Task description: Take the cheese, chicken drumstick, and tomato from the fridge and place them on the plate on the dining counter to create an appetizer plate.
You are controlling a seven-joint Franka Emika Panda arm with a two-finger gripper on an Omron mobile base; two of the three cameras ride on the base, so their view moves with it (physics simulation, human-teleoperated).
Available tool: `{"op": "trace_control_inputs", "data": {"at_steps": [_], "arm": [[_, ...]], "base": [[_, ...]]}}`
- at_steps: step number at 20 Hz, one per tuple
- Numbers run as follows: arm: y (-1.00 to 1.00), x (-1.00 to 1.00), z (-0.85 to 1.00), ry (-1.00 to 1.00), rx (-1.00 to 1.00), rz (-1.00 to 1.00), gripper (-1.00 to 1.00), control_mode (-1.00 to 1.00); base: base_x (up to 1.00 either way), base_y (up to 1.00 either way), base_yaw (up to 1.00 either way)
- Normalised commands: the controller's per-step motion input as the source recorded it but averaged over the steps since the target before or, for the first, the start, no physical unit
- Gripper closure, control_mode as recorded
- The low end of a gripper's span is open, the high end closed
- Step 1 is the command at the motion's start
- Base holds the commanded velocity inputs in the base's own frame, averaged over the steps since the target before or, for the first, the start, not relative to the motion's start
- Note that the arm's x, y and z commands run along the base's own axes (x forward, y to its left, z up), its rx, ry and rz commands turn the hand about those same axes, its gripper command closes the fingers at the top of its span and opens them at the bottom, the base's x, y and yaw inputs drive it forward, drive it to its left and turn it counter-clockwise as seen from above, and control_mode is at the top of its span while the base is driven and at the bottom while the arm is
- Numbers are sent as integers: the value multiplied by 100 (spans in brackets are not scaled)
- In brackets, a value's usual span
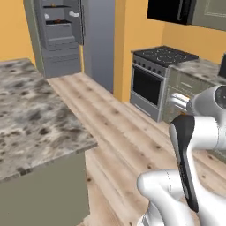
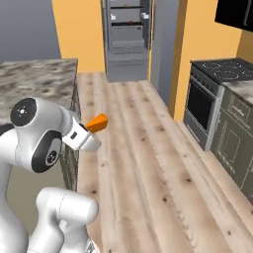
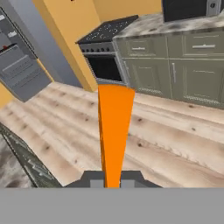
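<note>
My gripper (image 2: 92, 130) is shut on the cheese (image 2: 98, 122), a small orange wedge that sticks out past the fingertips, held in the air over the wooden floor beside a marble-topped counter (image 2: 34, 79). In the hand view the cheese (image 3: 114, 127) rises as a tall orange strip from between the gripper (image 3: 113, 180) tips. The fridge (image 1: 57, 35) stands open at the far end of the room, with small red and orange specks on its shelves that are too small to name. The fridge (image 2: 127, 37) is well away from my hand. The plate is out of view.
The marble counter (image 1: 35, 114) with an olive base fills the left side; I cannot tell whether it is the dining counter. A stove (image 1: 156, 75) and grey-green cabinets (image 2: 234, 138) line the right wall. Wooden floor (image 2: 148, 158) runs between them toward the fridge.
</note>
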Motion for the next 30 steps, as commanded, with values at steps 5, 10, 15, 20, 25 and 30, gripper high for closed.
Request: {"op": "trace_control_inputs", "data": {"at_steps": [5,10,15,20,25,30], "arm": [[0,0,0,0,0,0,100,100],[0,0,0,0,0,0,100,100],[0,0,0,0,0,0,100,100],[0,0,0,0,0,0,100,100],[0,0,0,0,0,0,100,100],[0,0,0,0,0,0,100,100]], "base": [[-100,100,-14],[-100,100,0],[-100,100,0],[-99,100,0],[-84,100,0],[-84,100,11]]}}
